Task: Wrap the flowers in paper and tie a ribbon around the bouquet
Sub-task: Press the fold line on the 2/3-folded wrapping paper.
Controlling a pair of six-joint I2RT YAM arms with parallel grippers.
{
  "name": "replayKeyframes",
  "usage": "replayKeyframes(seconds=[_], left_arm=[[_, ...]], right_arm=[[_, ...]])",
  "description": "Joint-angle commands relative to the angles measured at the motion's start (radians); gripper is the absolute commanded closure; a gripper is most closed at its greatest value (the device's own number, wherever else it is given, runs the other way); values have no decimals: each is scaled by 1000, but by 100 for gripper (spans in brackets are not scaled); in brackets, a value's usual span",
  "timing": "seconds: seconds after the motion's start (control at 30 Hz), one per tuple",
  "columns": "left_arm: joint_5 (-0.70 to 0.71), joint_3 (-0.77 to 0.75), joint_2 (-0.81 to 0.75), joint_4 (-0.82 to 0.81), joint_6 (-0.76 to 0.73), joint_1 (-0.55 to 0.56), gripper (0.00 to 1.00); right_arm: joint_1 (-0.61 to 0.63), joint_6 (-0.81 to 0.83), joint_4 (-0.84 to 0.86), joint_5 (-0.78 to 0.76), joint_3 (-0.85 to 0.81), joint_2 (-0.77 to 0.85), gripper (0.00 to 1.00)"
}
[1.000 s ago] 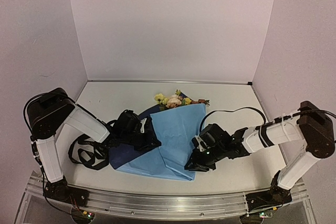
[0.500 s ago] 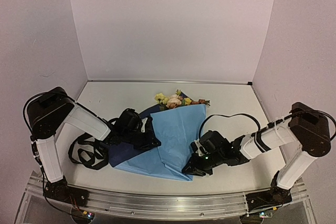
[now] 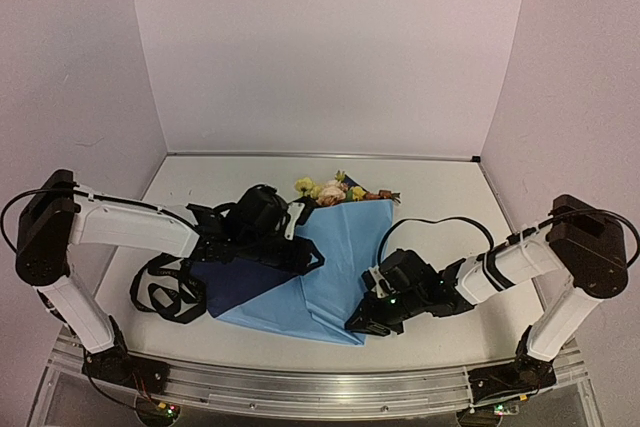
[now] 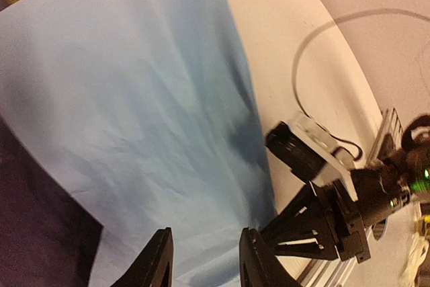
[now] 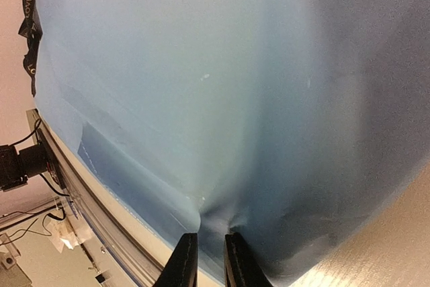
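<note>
The light-blue paper (image 3: pixel 340 247) lies folded over the flowers (image 3: pixel 330 190), whose yellow, pink and orange blooms stick out at its far end. My left gripper (image 3: pixel 310 255) hovers over the middle of the sheet. In the left wrist view its fingers (image 4: pixel 161 263) stand apart, the gripper (image 4: pixel 205 260) open above the paper (image 4: pixel 134 99) with nothing between them. My right gripper (image 3: pixel 360 322) is at the sheet's near right corner. There the gripper (image 5: pixel 209 260) is shut on a puckered fold of paper (image 5: pixel 201 85). The black ribbon (image 3: pixel 160 292) lies in loose loops left of the sheet.
A darker blue flap (image 3: pixel 235 282) of the sheet lies under the left arm. A black cable (image 3: pixel 440 217) loops over the table right of the paper. The metal rail (image 3: pixel 320 387) runs along the near edge. Walls close in on three sides.
My left arm has risen over the sheet, and its jaws have opened. The right gripper has kept its pinch at the paper's near corner, almost still.
</note>
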State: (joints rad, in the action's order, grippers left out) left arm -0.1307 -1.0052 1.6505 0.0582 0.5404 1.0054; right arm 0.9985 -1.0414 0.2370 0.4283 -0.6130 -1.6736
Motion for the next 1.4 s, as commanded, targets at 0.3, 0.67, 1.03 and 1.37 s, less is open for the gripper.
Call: replayKeyframes(seconds=[0.3, 0.67, 1.03, 1.37], left_arm=[[-200, -28, 190, -42, -90, 99, 82], [-185, 30, 274, -71, -60, 117, 93], [-184, 47, 309, -50, -82, 120, 100], [-192, 41, 324, -25, -102, 120, 100]], right_arm=[[7, -9, -70, -32, 5, -37, 86], [-8, -26, -70, -32, 1, -6, 86], [-132, -54, -46, 1, -28, -46, 86], [-266, -55, -36, 8, -107, -132, 86]])
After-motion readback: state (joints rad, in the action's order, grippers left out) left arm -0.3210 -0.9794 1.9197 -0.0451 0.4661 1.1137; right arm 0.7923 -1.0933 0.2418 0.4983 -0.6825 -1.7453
